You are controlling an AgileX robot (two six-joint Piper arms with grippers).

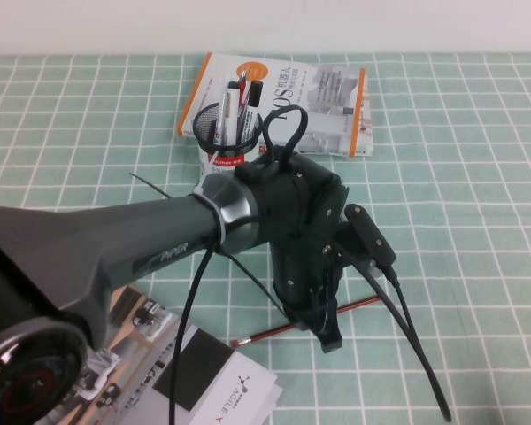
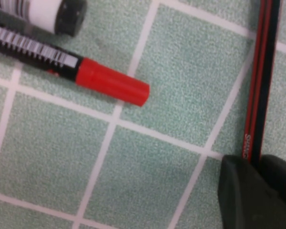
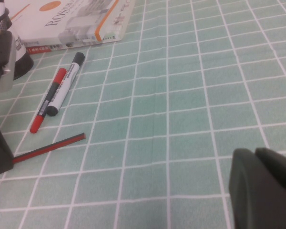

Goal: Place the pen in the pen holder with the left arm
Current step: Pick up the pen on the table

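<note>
The pen (image 1: 267, 333), a thin dark red stick with black stripes, lies low over the green checked cloth with its pale tip toward me. My left gripper (image 1: 324, 329) is shut on it near its middle. In the left wrist view the pen (image 2: 260, 86) runs straight into the closed black fingertips (image 2: 238, 183). It also shows in the right wrist view (image 3: 50, 147). The black mesh pen holder (image 1: 228, 133) stands behind the left arm with several pens in it. My right gripper (image 3: 257, 157) is shut and empty over bare cloth, away from the pen.
A red-capped marker (image 2: 109, 86) and a black-capped white marker (image 3: 66, 83) lie on the cloth beside the pen. A book (image 1: 327, 97) lies behind the holder. Papers and a booklet (image 1: 203, 381) lie at the front left.
</note>
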